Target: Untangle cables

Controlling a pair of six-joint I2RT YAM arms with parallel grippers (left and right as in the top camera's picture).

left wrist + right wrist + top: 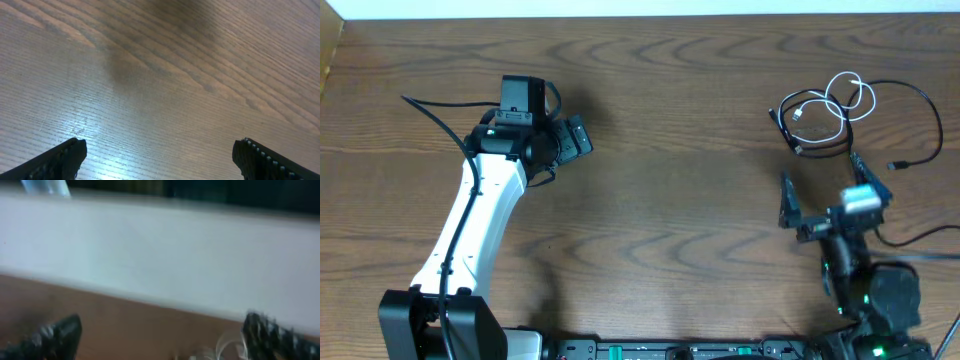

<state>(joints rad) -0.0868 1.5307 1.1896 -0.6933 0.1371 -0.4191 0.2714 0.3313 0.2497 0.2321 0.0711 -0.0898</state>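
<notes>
Roughly left-to-right, the tangled cables [842,108].

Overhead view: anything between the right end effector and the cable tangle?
Nothing visible. The right end effector is open and sits just short of the thin black cable, which is looped with the thinner white cable. Only bare brown wooden table shows between its fingertips and the tangle.
</notes>
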